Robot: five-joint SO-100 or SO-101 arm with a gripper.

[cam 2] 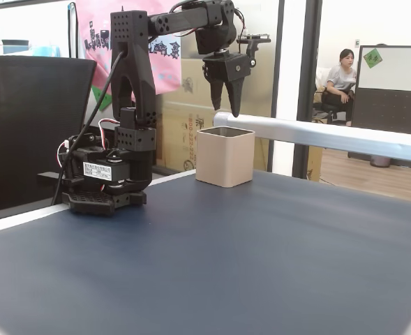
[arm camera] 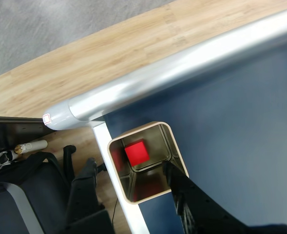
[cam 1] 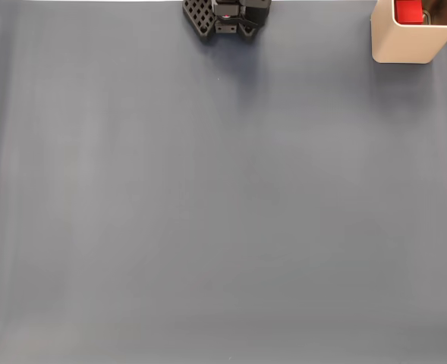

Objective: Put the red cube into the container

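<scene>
The red cube (arm camera: 136,151) lies inside the container (cam 2: 224,158), which stands on the dark blue surface (cam 2: 247,251). Directly above the container hangs the empty pincer (cam 2: 231,105), fingers wide apart.

The red cube (arm camera: 137,151) lies flat on the shiny floor inside the container (arm camera: 178,155). The beige, round-cornered container stands upright at the surface's corner.

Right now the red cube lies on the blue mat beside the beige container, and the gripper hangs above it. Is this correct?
Not quite. The red cube lies inside the beige container, as the wrist view shows. The gripper does hang above the container.
</scene>
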